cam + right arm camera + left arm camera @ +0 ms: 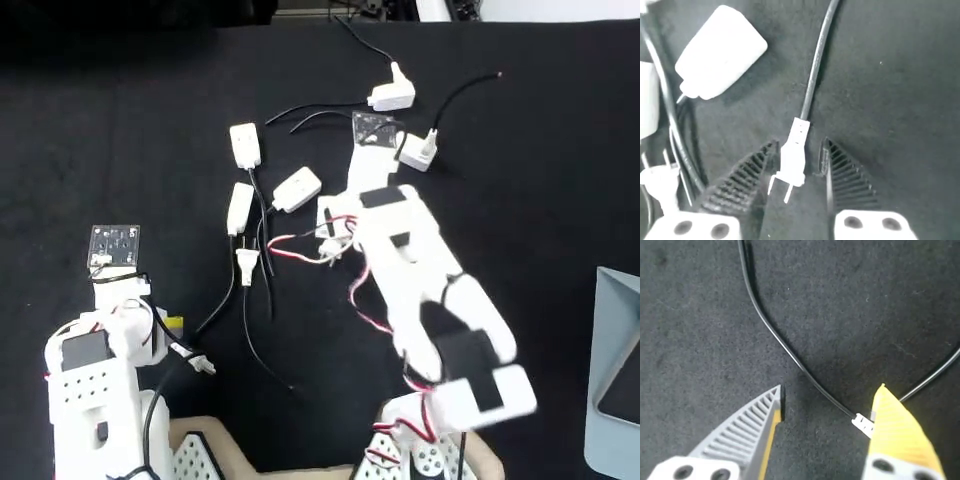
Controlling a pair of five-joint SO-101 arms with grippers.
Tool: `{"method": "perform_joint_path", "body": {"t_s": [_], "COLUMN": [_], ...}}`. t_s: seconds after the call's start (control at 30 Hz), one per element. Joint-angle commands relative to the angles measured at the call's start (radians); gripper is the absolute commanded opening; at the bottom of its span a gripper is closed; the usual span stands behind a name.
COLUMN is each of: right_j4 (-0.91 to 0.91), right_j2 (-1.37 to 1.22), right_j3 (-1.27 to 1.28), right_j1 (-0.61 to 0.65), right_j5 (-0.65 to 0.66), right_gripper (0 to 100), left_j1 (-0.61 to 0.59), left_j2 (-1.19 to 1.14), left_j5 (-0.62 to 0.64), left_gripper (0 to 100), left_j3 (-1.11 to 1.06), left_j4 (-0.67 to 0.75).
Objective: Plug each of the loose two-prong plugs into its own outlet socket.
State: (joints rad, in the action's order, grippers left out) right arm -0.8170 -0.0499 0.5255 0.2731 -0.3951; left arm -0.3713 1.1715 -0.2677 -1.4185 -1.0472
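1 loose plug [792,160] lay flat on the bench [900,75] between the right gripper [799,145] fingers [845,175], which stood apart on either side of it, not yet pinching. Prongs pointed back toward the wrist, cord ran away from it. Nearest socket block [720,50] sat off to one side, apart from the plug. I'd close on the plug body, not the cord, and keep the prongs free; it probably needs turning round before insertion. Left gripper [830,387] was spread wide over the bench holding nothing, another plug end [863,424] just beside its yellow finger [895,430].
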Motion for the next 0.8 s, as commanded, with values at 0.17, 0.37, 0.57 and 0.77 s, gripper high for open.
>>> {"method": "perform_joint_path", "body": {"t_s": [0.17, 0.37, 0.57, 0.77], "right_j4": [-0.005, -0.008, -0.043, -0.198], "right_j2": [-0.101, -0.151, -0.128, 0.045], "right_j3": [-0.093, -0.093, -0.094, -0.088], "right_j1": [0.080, 0.080, 0.077, 0.048], "right_j5": [-0.055, -0.074, -0.066, 0.084], "right_gripper": [13.5, 12.3, 1.8, 1.1], "left_j1": [-0.010, -0.010, -0.010, -0.010], "left_j2": [0.012, 0.012, 0.012, 0.012], "left_j5": [-0.009, -0.009, -0.009, -0.009], "left_gripper": [29, 29, 29, 29], "left_j3": [0.004, 0.004, 0.004, 0.004], "left_j4": [0.015, 0.015, 0.015, 0.015]}}
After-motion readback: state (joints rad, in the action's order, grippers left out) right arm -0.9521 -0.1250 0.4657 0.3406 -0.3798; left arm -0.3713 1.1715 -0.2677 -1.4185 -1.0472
